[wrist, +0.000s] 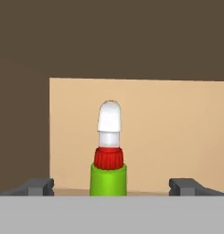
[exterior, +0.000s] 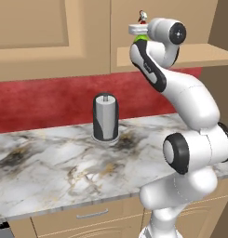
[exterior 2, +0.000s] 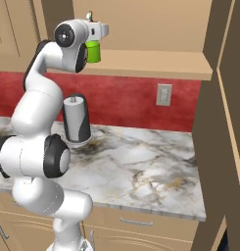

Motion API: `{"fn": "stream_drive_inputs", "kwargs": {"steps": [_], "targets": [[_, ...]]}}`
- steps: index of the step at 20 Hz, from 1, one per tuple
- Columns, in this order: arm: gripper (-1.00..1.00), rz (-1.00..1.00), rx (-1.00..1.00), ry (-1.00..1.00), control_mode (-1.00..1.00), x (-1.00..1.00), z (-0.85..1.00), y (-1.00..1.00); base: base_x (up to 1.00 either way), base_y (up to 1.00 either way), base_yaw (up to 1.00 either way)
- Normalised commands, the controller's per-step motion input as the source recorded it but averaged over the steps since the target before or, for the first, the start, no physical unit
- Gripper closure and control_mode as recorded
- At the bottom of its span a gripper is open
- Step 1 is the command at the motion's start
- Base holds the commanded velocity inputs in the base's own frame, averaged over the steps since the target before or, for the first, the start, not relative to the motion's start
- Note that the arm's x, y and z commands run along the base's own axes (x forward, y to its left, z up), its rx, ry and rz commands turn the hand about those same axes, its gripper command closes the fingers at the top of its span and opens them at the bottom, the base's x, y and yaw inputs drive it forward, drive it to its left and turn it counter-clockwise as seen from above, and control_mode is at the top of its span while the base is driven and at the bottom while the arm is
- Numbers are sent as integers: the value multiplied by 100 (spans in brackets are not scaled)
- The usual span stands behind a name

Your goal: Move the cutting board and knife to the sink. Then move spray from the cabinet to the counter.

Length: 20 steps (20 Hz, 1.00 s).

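While the arm reaches up to the open cabinet shelf (exterior 2: 156,66), the gripper (wrist: 111,187) has its two fingers spread wide apart, one on each side of the spray (wrist: 109,157), and neither finger touches the bottle. The spray stands upright on the shelf, green body, red collar and white nozzle, with the tan back wall of the cabinet behind it. Below on the counter (exterior: 50,167) a grey paper-towel roll (exterior: 105,117) stands near the red backsplash, well under the shelf and apart from the gripper. A wall outlet (exterior 2: 164,95) sits on the backsplash to the right. To the right of the spray the shelf runs bare to its end, where a tall wooden panel (exterior 2: 224,122) closes in that side.
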Motion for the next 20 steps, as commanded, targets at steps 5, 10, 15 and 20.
{"fn": "stream_drive_inputs", "kwargs": {"steps": [5, 10, 15, 20], "targets": [[-100, 0, 0, 0, -100, 22, 0, 2, 0, 0, 0], [-100, 0, 0, 0, -100, 19, 0, 0, 0, 0, 0], [-100, 0, 0, 0, -100, 14, 0, 0, 0, 0, 0], [-100, 0, 0, 0, -100, 6, 0, 0, 0, 0, 0]]}}
